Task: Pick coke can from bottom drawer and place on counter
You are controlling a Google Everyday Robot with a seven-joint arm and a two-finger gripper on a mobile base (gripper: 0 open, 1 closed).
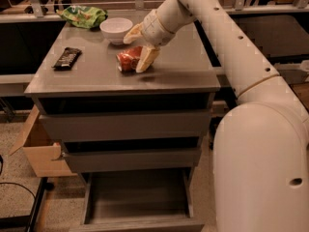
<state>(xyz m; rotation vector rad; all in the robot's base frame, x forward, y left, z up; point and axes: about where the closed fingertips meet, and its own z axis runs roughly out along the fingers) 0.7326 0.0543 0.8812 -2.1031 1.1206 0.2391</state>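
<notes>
The coke can [126,61], red with white marks, lies on its side on the counter [183,62], near the middle. My gripper [133,55] reaches down from the right and straddles the can. One pale finger [131,34] is behind the can and the other [146,58] is at its right side. The fingers have opened and released it. The can's underside appears to touch the counter top. The bottom drawer [137,197] is pulled out, and its grey tray holds nothing.
A white bowl [116,29] and a green snack bag [83,15] sit at the counter's back left. A dark candy bar [66,57] lies near its left edge. An open cardboard box [36,149] stands on the floor at left. My arm and base [260,168] fill the right side.
</notes>
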